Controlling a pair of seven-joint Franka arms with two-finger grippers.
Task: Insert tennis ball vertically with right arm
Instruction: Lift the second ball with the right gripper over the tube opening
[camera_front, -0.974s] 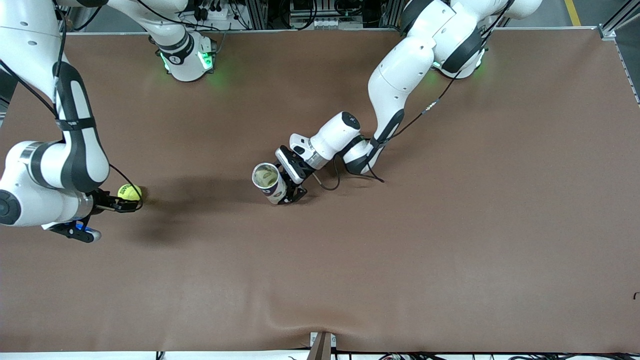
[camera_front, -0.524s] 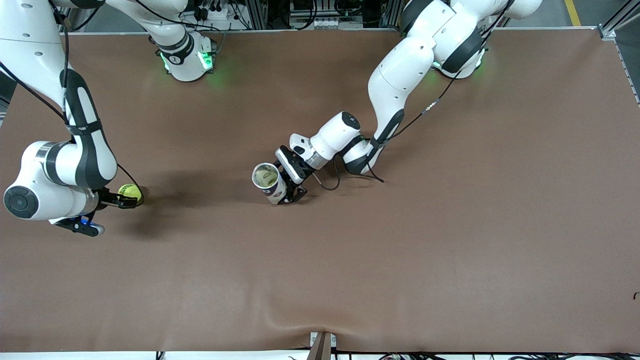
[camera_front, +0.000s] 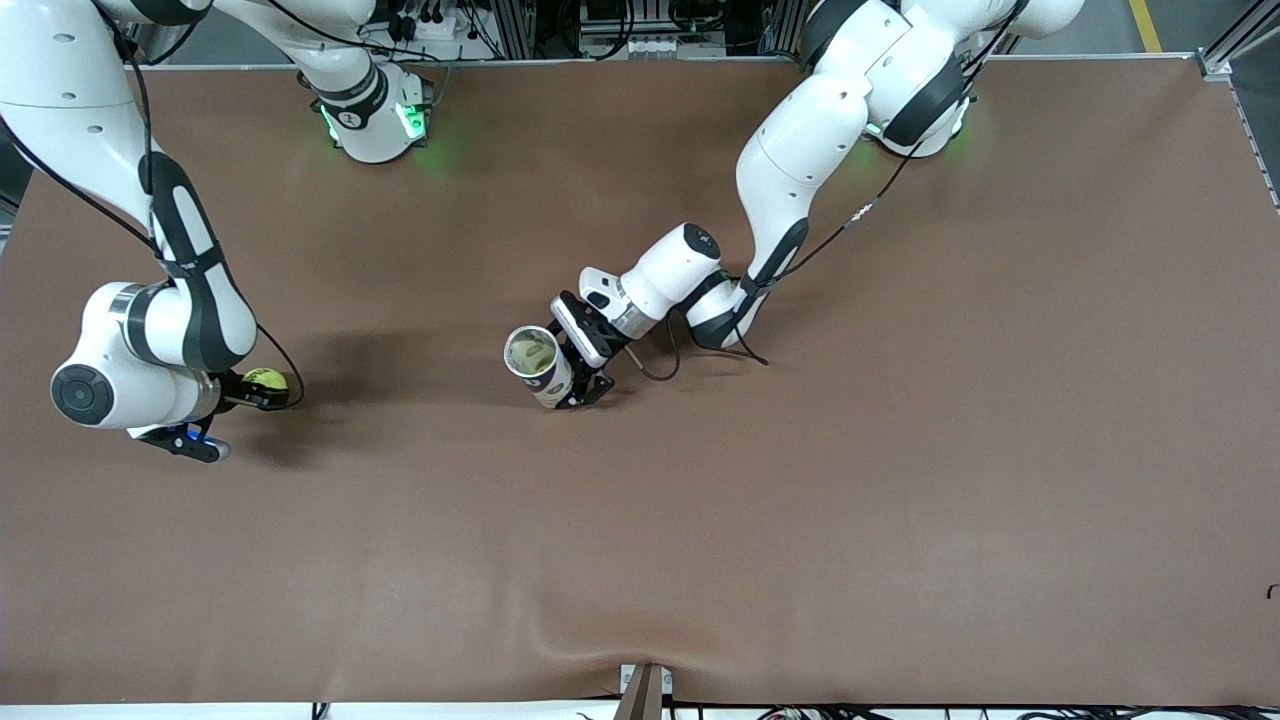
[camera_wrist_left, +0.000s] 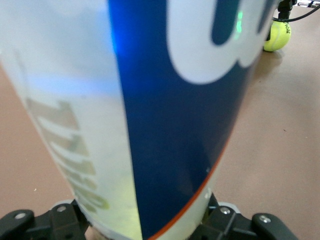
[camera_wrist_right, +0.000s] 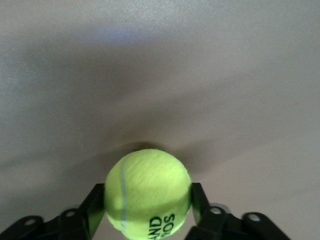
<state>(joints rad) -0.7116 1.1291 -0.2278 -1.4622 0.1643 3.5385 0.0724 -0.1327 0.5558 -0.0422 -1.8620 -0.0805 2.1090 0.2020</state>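
I have the right gripper closing on the tennis ball for lifting, while the left gripper grips the ball can mouth-up to receive it.

One tennis ball, between the jaws of the right gripper toward the right arm's end of the table. One open can, gripped by the left gripper. Two robot arms, two grippers.

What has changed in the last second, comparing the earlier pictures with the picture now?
The right arm came down, and the right gripper, its jaws on either side of the tennis ball, began closing on it. The ball stays on the table. The left gripper still holds the can, unmoved.
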